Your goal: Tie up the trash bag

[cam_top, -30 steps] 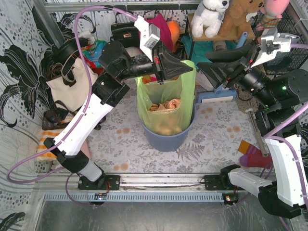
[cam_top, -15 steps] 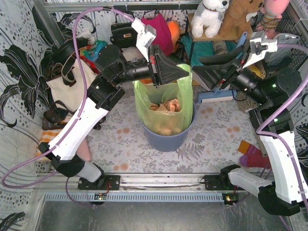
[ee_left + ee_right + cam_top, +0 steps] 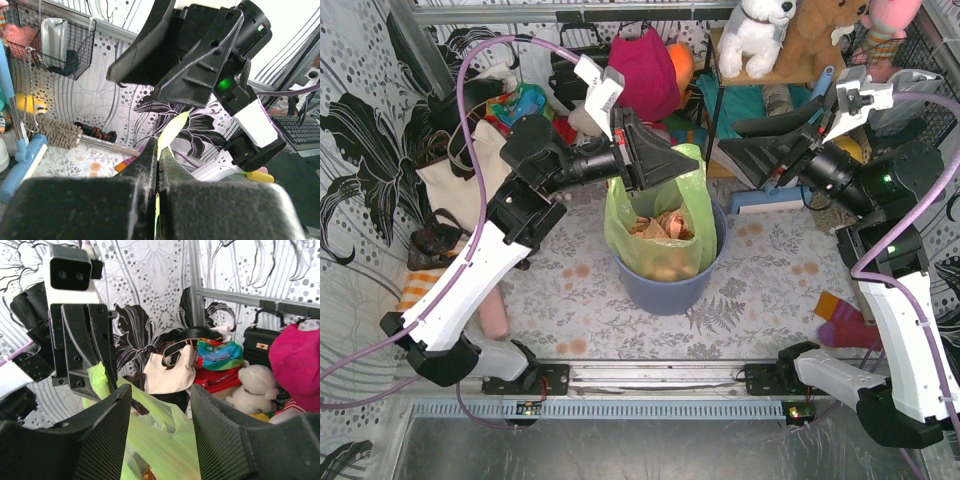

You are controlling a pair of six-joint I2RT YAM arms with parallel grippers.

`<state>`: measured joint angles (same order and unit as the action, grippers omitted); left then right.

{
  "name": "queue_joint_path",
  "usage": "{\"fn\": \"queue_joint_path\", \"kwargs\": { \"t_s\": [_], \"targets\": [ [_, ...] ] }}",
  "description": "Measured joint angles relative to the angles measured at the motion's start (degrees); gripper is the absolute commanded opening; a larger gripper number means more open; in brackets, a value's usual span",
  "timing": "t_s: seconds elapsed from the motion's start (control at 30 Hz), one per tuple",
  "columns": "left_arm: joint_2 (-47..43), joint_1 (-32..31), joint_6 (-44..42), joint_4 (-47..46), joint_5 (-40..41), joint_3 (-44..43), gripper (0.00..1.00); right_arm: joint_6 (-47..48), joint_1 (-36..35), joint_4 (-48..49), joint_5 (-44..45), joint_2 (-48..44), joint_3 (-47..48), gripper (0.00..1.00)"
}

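Top view: the left gripper covers the rear rim of the trash bag — the pinch itself is hidden under the black fingers. The trash bag's lower half sits behind the wall of the bin. Its contents show through only as tan crumples, too small to name.

Left wrist: my own fingers fill the bottom of the frame, blurred; only a sliver of green shows at their seam.

Right wrist: the right gripper is cut off by the bottom edge, the trash bag too — whether its jaws touch plastic, I cannot tell.
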<state>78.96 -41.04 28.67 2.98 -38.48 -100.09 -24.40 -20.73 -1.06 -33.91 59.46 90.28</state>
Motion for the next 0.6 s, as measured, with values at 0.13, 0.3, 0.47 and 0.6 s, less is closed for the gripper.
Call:
{"fn": "queue_joint_path", "kwargs": {
  "t_s": [0.13,0.3,0.47,0.6],
  "targets": [
    [0.50,-0.17,-1.46,-0.13,1.20,-1.33,0.03,-1.18,0.00,1.64,-4.48,0.02,-1.25,0.48],
    [6.69,-0.17,-3.54,0.55,1.55,-9.75,0.02,-5.18,0.00,6.38,-9.09,-1.88,-6.47,0.47],
    [10.10,-0.17,-3.87,0.39,1.55,-12.72,0.02,-8.33,0.00,9.05,-9.94,-5.75,-11.67,0.45],
    [10.43,-0.17,-3.89,0.42,1.60,-12.70,0.02,-10.56,-0.96,11.96,-10.49,-7.28,-14.71,0.45]
  ]
}}
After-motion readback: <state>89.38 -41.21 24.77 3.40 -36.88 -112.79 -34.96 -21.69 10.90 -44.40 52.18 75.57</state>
